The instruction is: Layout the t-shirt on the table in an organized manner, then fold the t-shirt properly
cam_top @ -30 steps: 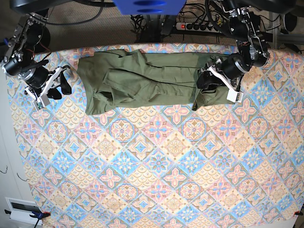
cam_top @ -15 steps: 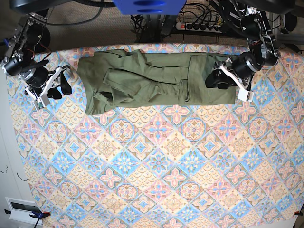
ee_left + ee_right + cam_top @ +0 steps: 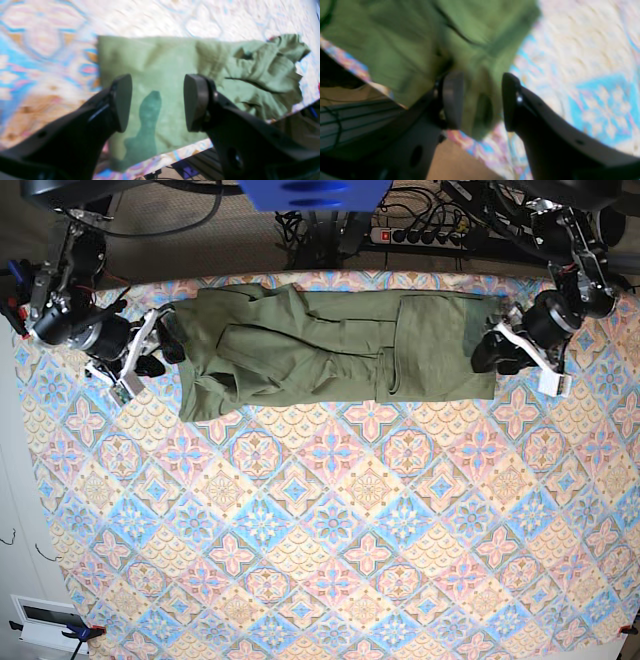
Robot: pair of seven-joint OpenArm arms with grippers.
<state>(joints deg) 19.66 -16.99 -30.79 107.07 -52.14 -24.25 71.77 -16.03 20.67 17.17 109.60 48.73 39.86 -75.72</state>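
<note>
The t-shirt (image 3: 330,350) is a soft olive-green cotton thing, stretched into a long band along the upper edge of the desk (image 3: 330,540) in the base view. Its right part lies fairly flat with a straight folded edge, while the left part is bunched into thick creases and overlapping flaps. The desk cover is a printed cloth of pink, blue and cream diamond tiles with flower medallions

The left hand (image 3: 497,350) sits at the upper right of the base view, just at the shirt's right edge. Its wrist camera shows two rounded dark pads standing wide apart with bare green fabric and their shadow between them, holding nothing. The right hand (image 3: 160,350) is at the upper left, at the crumpled end. Its own camera is quite blurry, but the pads (image 3: 452,100) stand wide too, with a lump of green cloth in the gap; can't tell if it touches them

No readable writing anywhere. Cables and a power strip (image 3: 420,235) peek in beside the desk's lower left corner, partly cut off
</note>
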